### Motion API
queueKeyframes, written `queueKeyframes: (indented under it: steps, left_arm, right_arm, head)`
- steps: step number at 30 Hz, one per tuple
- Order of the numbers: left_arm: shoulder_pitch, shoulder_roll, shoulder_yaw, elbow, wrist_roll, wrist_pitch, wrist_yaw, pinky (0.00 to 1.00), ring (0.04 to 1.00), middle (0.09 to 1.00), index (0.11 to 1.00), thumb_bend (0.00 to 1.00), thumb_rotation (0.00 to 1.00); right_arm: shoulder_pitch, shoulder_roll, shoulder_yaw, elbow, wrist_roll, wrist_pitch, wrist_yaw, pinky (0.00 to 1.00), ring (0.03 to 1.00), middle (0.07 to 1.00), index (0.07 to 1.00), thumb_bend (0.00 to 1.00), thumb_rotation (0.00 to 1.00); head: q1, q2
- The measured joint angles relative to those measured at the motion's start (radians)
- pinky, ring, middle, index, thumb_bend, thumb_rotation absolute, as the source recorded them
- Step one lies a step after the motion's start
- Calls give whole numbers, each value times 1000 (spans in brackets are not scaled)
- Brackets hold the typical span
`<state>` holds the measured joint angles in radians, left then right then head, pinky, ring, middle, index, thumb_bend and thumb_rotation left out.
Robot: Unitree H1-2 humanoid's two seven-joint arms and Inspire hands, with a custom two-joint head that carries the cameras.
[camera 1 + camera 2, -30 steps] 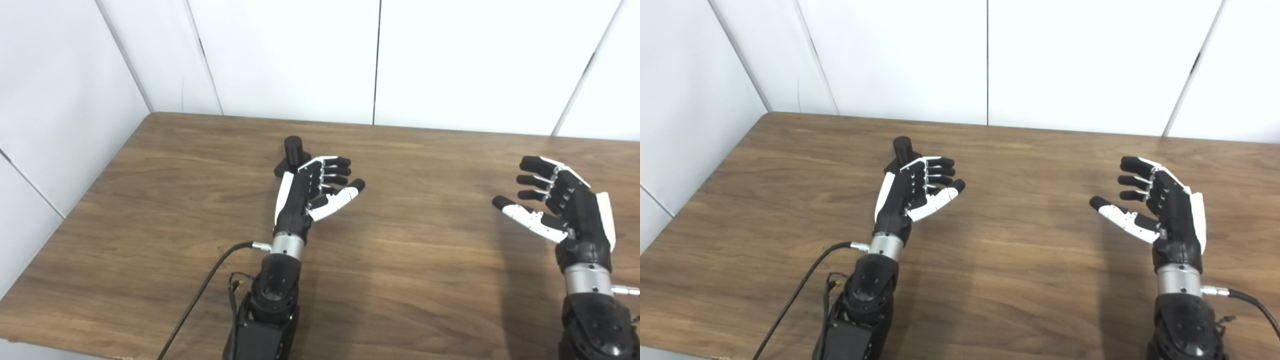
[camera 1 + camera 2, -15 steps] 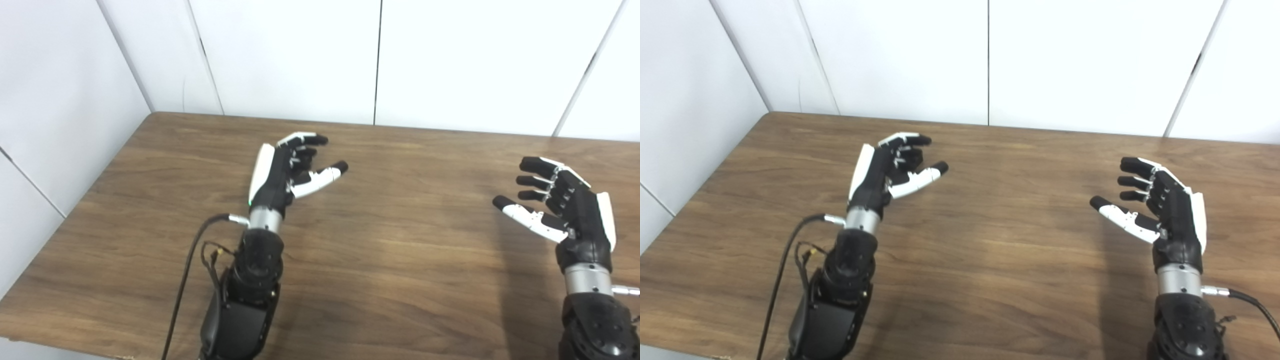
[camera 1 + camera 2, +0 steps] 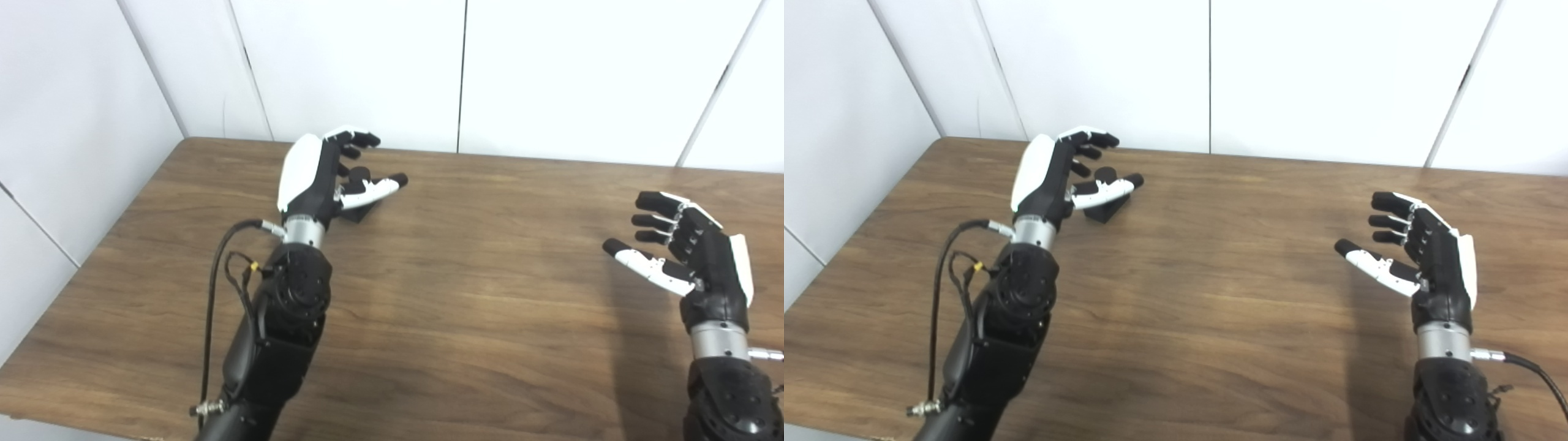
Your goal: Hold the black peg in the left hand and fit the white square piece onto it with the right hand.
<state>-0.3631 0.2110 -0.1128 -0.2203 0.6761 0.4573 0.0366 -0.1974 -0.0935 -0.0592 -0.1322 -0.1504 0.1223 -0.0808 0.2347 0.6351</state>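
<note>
Two hands we record over the wooden table (image 3: 490, 294). Our left hand (image 3: 324, 177), far left, has fingers spread and curved above the black peg (image 3: 1104, 174) without closing; the peg stands upright on its base, partly hidden by the thumb. Our right hand (image 3: 692, 251) hovers well apart, fingers spread, holding nothing.

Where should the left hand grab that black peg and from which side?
Probably the upright round post of the black peg, above its flat base, wrapped from the left: the open left hand is still above it, not yet cupping it.
</note>
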Motion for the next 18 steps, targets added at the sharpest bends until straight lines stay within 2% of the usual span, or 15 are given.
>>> queueKeyframes:
  steps: [4,12,14,18]
  left_arm:
    - [-39,27,-16,38,82,0,-2,620,833,839,654,803,407]
    - [-105,74,-31,119,205,4,-10,685,869,863,663,814,432]
    - [-116,87,-47,139,239,3,-10,753,889,868,663,816,430]
    - [-144,133,-115,215,361,-5,-1,814,923,886,662,824,454]
  right_arm:
    - [0,0,0,0,2,-9,0,579,672,721,676,698,0]
    - [0,2,0,-1,1,-10,0,607,686,728,687,682,0]
    - [0,3,0,0,1,-9,0,614,685,725,684,687,0]
    - [-1,3,0,0,-2,-10,-1,615,676,721,680,695,0]
  head:
    - [0,2]
    - [-6,0]
    - [-8,0]
    - [-9,0]
